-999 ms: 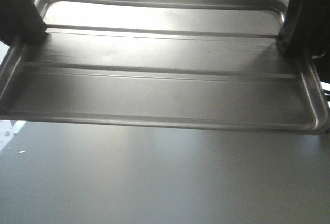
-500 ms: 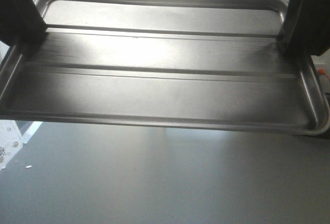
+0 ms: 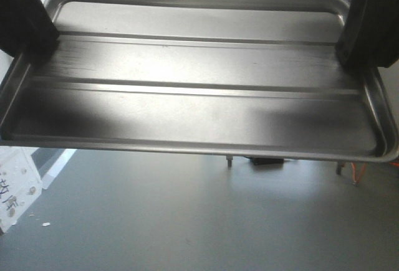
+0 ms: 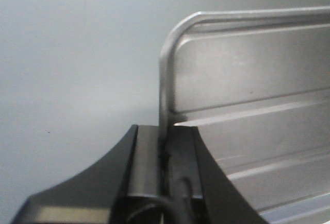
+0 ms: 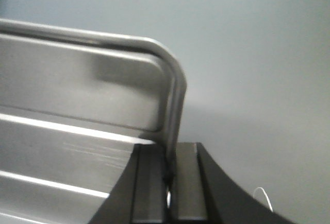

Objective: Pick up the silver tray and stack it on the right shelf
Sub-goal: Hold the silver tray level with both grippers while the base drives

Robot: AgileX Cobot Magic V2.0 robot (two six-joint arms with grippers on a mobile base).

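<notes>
In the front-facing view, the silver tray hangs level above the grey floor, its two ridges running side to side. The left gripper is at its left rim and the right gripper at its right rim. Below the near rim stand what may be furniture feet, too blurred to name.

In the left wrist view, the left fingers are clenched on the tray's rim, one on each side of it.

In the right wrist view, the right fingers pinch the opposite rim in the same way.

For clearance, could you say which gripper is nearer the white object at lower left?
Left. Left gripper clamps the silver tray's left rim above the white object; right gripper clamps the opposite rim.
</notes>
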